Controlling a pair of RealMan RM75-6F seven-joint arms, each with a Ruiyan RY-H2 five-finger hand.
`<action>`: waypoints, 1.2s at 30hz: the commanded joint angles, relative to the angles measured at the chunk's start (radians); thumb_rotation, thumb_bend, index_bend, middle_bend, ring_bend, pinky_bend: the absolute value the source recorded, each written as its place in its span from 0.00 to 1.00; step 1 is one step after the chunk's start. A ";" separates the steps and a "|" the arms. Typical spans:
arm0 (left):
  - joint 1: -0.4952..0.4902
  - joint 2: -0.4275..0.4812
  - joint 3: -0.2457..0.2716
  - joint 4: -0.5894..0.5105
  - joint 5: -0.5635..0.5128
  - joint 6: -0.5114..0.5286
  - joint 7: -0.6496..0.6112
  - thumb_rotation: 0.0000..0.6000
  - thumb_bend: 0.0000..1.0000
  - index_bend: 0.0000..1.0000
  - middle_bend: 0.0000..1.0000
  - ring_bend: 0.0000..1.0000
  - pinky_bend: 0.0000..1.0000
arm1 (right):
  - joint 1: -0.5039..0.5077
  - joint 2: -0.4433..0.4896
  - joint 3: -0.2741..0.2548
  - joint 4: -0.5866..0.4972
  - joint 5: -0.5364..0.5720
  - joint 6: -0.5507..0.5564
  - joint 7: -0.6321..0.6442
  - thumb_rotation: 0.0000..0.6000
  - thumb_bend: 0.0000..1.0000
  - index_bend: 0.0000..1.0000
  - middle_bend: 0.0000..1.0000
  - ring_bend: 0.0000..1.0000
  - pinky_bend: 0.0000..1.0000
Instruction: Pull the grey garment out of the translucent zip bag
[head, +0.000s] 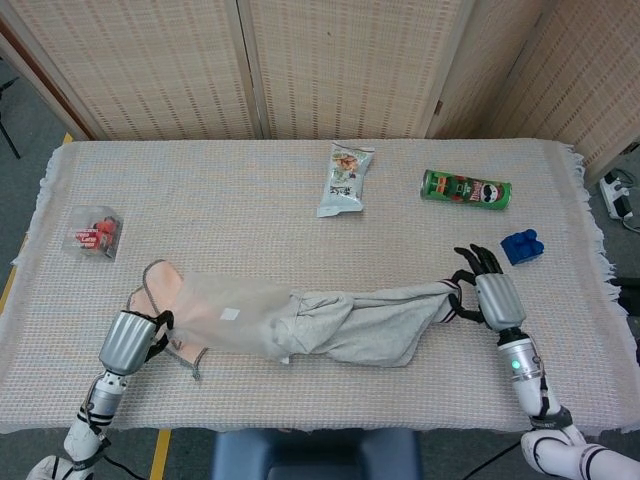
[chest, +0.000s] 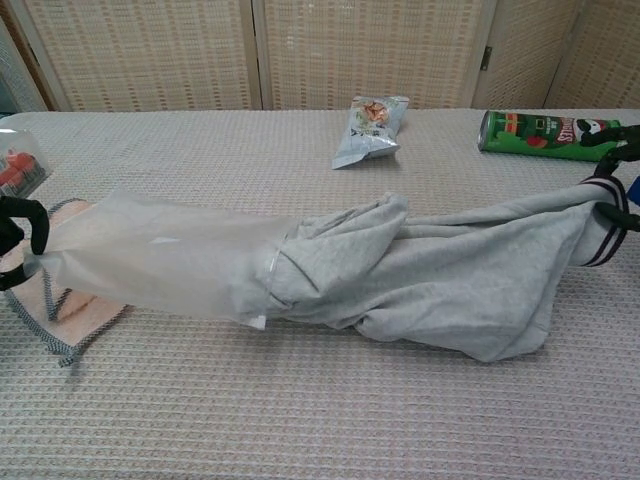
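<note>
The grey garment (head: 375, 320) (chest: 450, 280) lies stretched across the near middle of the table, most of it outside the translucent zip bag (head: 225, 318) (chest: 160, 262). One end still sits in the bag's mouth. My right hand (head: 485, 292) (chest: 615, 140) grips the garment's striped cuff at the right. My left hand (head: 135, 338) (chest: 15, 235) holds the bag's closed end at the left, over a pink cloth (head: 152, 290).
A snack packet (head: 345, 178) and a green crisp can (head: 465, 189) lie at the far side. A blue toy block (head: 521, 246) sits just beyond my right hand. A small clear pack with red contents (head: 95, 232) is at the left.
</note>
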 joint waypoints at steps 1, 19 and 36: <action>0.005 0.011 -0.006 0.013 -0.010 0.001 -0.010 1.00 0.49 0.71 1.00 1.00 1.00 | -0.025 0.033 0.015 0.015 0.024 0.014 0.038 1.00 0.64 0.74 0.12 0.00 0.00; 0.028 0.031 0.015 0.054 -0.024 -0.018 -0.040 1.00 0.34 0.46 1.00 1.00 1.00 | -0.078 0.098 0.031 0.089 0.042 0.018 0.151 1.00 0.56 0.61 0.08 0.00 0.00; 0.017 0.498 0.082 -0.759 -0.081 -0.230 0.148 1.00 0.24 0.03 0.42 0.32 0.43 | -0.171 0.375 -0.073 -0.310 -0.081 0.136 -0.167 1.00 0.11 0.00 0.00 0.00 0.00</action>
